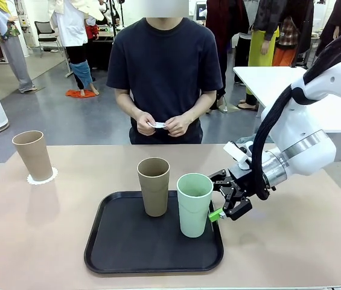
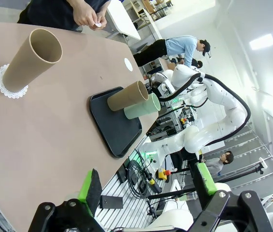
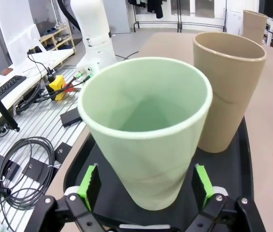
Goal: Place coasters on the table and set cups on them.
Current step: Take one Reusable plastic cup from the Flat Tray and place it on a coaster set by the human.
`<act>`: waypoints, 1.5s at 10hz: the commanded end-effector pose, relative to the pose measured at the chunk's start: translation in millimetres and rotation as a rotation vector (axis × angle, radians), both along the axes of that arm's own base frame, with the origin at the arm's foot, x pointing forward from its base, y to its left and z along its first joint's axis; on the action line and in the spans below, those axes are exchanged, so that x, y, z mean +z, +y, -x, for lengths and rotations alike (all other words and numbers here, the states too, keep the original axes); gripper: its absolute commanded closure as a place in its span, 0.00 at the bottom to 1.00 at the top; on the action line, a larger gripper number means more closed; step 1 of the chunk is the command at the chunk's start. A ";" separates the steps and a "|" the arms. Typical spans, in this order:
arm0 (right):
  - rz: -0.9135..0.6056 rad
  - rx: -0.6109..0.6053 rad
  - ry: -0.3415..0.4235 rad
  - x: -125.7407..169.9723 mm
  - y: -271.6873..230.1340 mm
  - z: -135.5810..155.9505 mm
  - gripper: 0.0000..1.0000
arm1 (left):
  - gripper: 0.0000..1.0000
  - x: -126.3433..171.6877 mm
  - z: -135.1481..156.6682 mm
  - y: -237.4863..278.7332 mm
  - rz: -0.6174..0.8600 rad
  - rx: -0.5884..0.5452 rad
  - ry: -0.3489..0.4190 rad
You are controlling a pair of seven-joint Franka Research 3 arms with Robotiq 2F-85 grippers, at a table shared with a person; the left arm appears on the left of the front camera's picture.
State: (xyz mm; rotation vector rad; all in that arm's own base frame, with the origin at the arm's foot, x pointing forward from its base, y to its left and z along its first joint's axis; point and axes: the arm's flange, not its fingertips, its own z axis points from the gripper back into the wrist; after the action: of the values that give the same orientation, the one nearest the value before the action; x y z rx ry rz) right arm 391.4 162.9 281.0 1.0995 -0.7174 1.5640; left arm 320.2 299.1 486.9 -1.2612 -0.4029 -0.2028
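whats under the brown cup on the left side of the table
A white coaster lies under the brown cup, its scalloped edge showing around the base. Its middle is hidden by the cup.

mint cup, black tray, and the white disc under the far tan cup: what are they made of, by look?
Mint cup: likely matte plastic or a fibre composite. The colour is even and dull with no glare, and the wall looks thick.
Tray: probably moulded plastic. It is black with a faint sheen and a raised, rounded rim.
Coaster: looks like thin white paper, with a scalloped lacy edge, lying flat.
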 end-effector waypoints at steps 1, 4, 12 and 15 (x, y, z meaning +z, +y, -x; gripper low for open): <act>-0.050 0.015 0.000 -5.3 5.1 -3.4 0.00 | 0.00 2.2 0.6 1.1 -0.003 0.010 0.007; -0.063 0.029 0.014 -12.0 13.8 -3.3 0.00 | 0.00 2.2 0.6 1.1 -0.003 0.010 0.007; -0.076 0.081 0.020 -28.4 42.4 -7.2 0.00 | 0.00 2.2 0.6 1.1 -0.003 0.010 0.007; -0.081 0.091 0.026 -31.7 47.8 -7.5 0.00 | 0.00 2.2 0.6 1.1 -0.003 0.010 0.007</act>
State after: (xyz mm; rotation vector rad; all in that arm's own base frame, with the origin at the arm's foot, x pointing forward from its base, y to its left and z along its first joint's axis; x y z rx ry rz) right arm 396.5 202.5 254.8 1.2180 -0.6802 1.6174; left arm 320.2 299.0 486.9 -1.2613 -0.4029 -0.2028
